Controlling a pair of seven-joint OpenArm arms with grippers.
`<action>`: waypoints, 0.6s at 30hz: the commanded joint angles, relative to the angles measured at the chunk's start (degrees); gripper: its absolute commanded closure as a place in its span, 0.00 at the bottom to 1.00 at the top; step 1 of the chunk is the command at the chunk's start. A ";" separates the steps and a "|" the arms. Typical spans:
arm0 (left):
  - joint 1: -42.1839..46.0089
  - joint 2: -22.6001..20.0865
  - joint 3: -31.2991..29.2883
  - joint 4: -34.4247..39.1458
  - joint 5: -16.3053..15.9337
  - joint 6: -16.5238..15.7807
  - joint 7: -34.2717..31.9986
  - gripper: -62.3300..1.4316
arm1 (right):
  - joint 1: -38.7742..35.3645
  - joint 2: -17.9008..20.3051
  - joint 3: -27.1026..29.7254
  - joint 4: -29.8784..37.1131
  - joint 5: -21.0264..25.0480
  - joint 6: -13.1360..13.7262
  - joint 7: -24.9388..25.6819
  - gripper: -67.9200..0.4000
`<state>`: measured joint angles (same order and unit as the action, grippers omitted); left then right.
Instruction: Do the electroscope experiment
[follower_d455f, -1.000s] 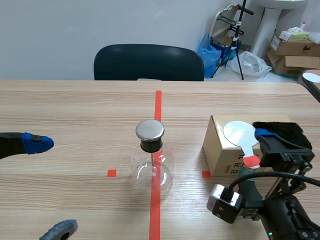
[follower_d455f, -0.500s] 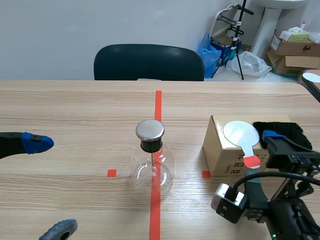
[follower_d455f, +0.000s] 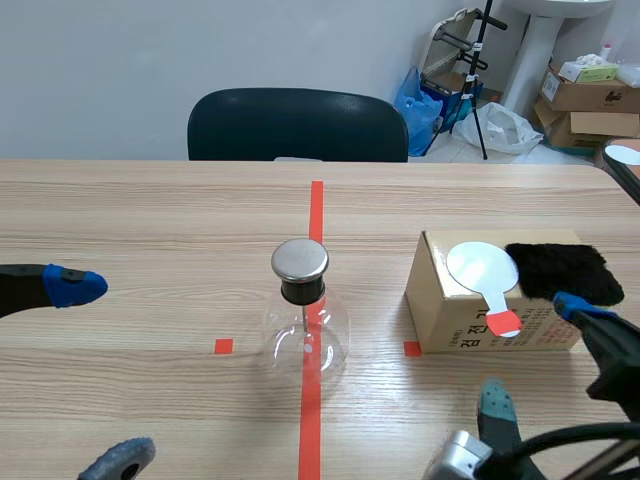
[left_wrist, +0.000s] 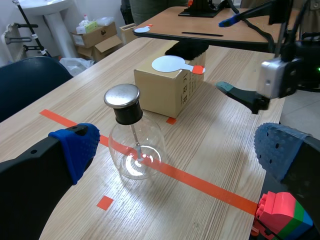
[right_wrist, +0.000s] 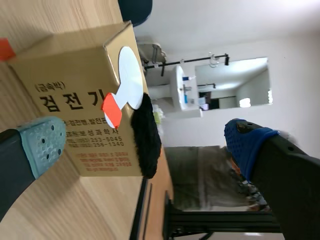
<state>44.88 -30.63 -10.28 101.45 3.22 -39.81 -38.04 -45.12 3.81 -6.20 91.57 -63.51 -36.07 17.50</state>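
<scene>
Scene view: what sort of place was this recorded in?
Probably an office or storeroom used as a robot test space: a wooden table with a dark chair behind it, stacked cardboard boxes in the far corner, and a glass electroscope flask set out mid-table.

Soft, even indoor light fills all three views — bright throughout. The glass flask (follower_d455f: 305, 340) casts only a faint shadow on the table (follower_d455f: 150, 220), its metal cap (follower_d455f: 300, 259) carries a pale sheen, and small white glints sit on the bulb.
</scene>
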 joint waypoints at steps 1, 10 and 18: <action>-0.13 0.20 -0.20 0.15 -0.83 -0.07 -0.94 0.00 | -0.90 2.84 0.00 3.96 3.52 2.38 -0.13 0.00; 2.54 8.26 -0.44 4.13 -0.81 6.01 6.03 0.00 | -4.50 14.12 0.66 20.90 36.06 22.86 0.04 0.00; 6.84 20.87 -1.33 18.18 -0.85 13.66 18.45 0.00 | -3.37 19.10 7.10 28.92 59.25 42.12 0.37 0.00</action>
<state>51.90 -10.28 -11.55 119.22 3.14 -26.57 -19.53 -49.69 22.79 0.91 120.29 -4.75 6.13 17.34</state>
